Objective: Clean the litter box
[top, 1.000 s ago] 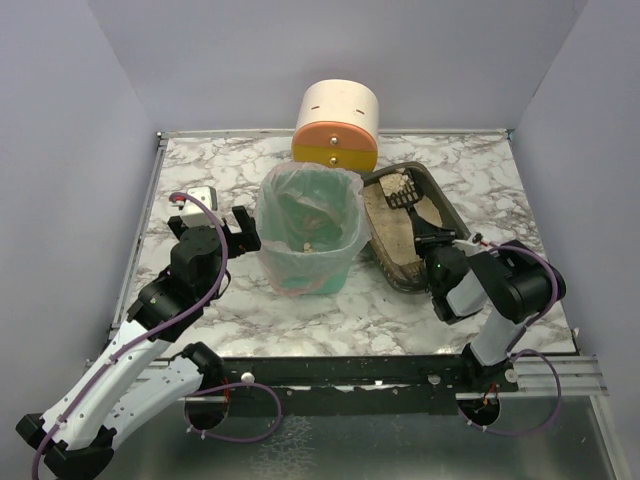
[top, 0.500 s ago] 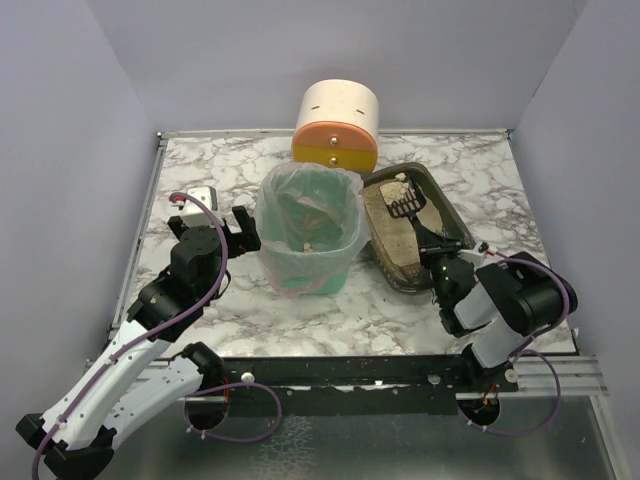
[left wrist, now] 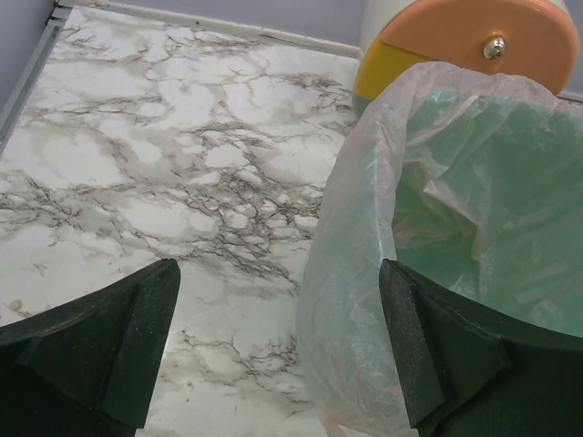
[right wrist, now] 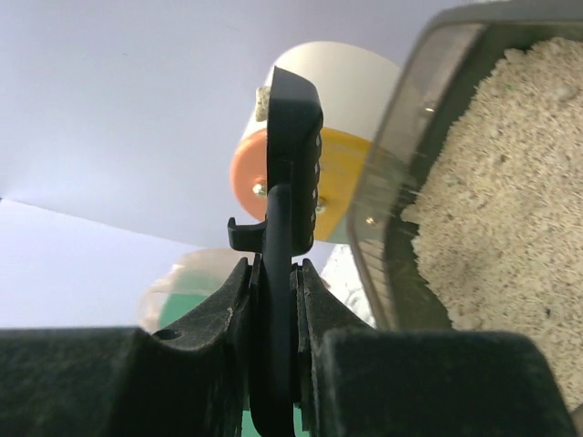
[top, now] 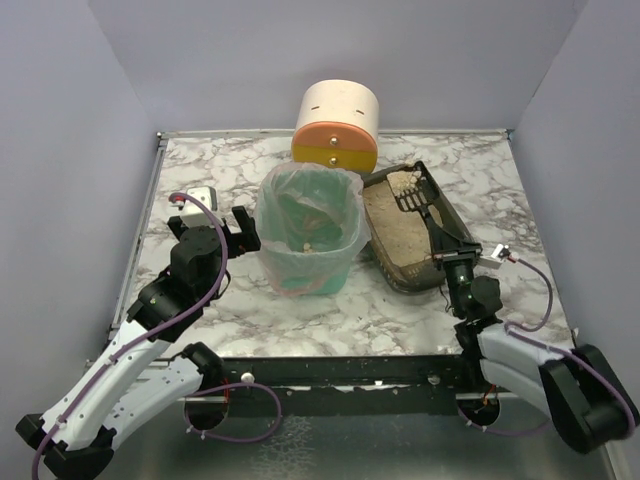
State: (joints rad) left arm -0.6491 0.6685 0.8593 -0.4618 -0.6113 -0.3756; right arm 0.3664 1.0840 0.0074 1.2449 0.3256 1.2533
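The litter box point(top: 383, 255) is a dark grey tray of beige litter lying to the right of the green bin point(top: 308, 240). A black scoop point(top: 413, 203) is held up with its slotted head above the box's far end. My right gripper point(top: 452, 258) is shut on its handle at the box's near right rim. In the right wrist view the scoop point(right wrist: 290, 164) stands edge-on, pinched in the gripper point(right wrist: 273, 300), with the litter box point(right wrist: 387, 237) to its right. My left gripper point(top: 240, 228) stands open at the bin's left side. Its jaws point(left wrist: 278, 355) hold nothing.
A cream, orange and yellow cylinder point(top: 337, 125) lies on its side behind the bin and shows again in the right wrist view point(right wrist: 332, 137). Purple walls close in the marble table point(top: 470, 170) on three sides. The right arm lies low along the near edge.
My right arm has risen and swung back toward the near edge, still gripping the scoop. The scoop head has shifted slightly right above the box. The left arm has not moved.
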